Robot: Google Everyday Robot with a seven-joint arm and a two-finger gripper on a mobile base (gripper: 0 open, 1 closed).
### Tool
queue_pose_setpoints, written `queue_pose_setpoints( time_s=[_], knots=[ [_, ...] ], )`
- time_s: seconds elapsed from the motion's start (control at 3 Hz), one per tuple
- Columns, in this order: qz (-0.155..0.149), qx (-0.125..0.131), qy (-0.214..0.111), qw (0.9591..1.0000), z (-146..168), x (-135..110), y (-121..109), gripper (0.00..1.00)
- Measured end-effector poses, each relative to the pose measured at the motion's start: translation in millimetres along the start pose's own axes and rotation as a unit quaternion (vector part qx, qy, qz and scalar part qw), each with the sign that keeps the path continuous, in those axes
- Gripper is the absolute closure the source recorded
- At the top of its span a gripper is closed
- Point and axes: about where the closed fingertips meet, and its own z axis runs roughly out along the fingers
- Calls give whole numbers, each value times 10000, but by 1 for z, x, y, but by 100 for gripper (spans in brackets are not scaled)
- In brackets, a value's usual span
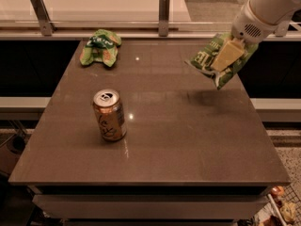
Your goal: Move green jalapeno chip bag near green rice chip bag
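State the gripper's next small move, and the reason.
Probably carry leftward in view: the gripper, over the brown tabletop at its far right, holds the large light-green chip bag aloft, while the small wrinkly green-and-orange bag lies at the far-left corner.

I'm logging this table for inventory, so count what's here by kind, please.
Chip bags: 2, the rice bag lying at the table's far left, the jalapeno bag held off the surface over the far right, the gripper's jaws shut on it.
Cans: 1, the can upright, front left.
Total: 3.
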Motion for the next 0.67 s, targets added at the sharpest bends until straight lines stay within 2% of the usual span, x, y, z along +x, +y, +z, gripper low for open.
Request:
queue_pose_setpoints(
  time_s=[0.33,0.67],
  knots=[
    [-39,553,-540,9970,-13,-44,-18,100],
    [-211,899,-1251,9878,1,-105,-32,100]
  ],
)
